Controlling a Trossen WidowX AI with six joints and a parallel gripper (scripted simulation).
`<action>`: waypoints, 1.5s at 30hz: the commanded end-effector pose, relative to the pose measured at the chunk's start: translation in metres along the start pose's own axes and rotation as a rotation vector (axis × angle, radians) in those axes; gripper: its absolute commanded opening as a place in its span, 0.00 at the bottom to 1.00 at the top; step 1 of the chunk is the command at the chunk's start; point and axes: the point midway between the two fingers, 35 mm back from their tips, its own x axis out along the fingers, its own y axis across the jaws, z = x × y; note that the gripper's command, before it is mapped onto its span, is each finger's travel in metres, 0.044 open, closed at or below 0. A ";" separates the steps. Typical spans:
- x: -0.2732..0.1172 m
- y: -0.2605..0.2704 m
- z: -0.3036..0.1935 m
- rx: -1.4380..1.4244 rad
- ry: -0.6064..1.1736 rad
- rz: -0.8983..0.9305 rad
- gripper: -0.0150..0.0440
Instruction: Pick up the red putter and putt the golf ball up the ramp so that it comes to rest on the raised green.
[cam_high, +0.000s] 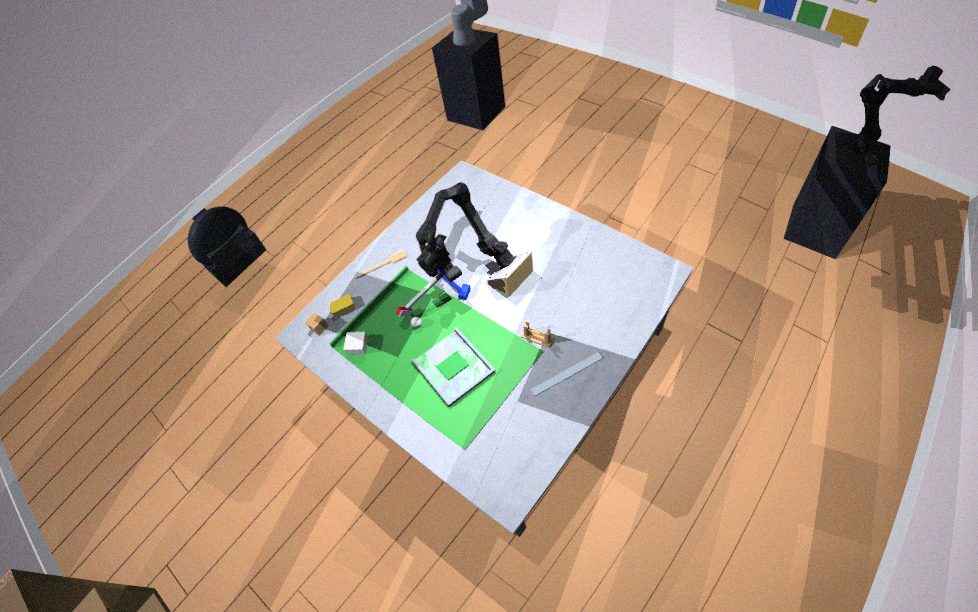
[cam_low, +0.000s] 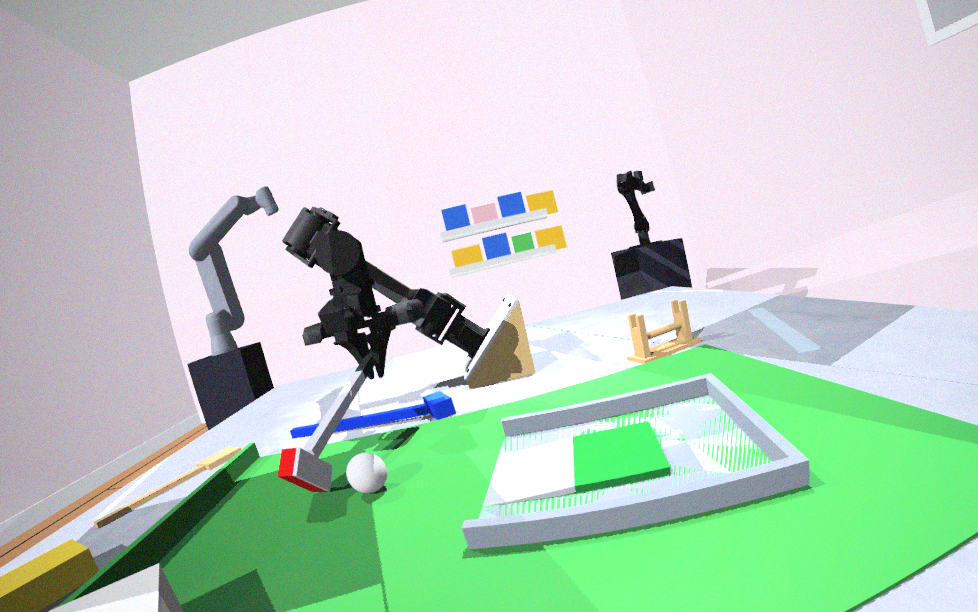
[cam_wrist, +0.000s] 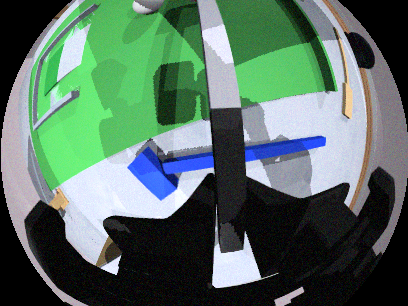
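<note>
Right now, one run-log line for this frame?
phase: address | end effector: shut on red putter shaft | putter head: low on turf, beside golf ball | ball: short of ramp | raised green: unoccupied

Arm (cam_low: 338, 252) arched high, wrist pitched down — jaws clamped on the putter shaft (cam_low: 338, 407).

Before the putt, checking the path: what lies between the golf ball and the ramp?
Only bare green mat between golf ball and ramp, seen in the exterior view.

Putter (cam_low: 328, 425): red head, grey shaft, tilted, head on the green mat.
Golf ball (cam_low: 366, 472): white, just beside the head.
Raised green (cam_low: 618, 447): grey-walled.
</note>
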 end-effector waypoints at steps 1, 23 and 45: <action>0.000 -0.009 0.001 0.001 -0.004 0.000 0.25; 0.002 0.077 0.007 0.000 -0.004 0.013 0.25; -0.057 0.109 -0.001 0.001 -0.006 0.004 0.25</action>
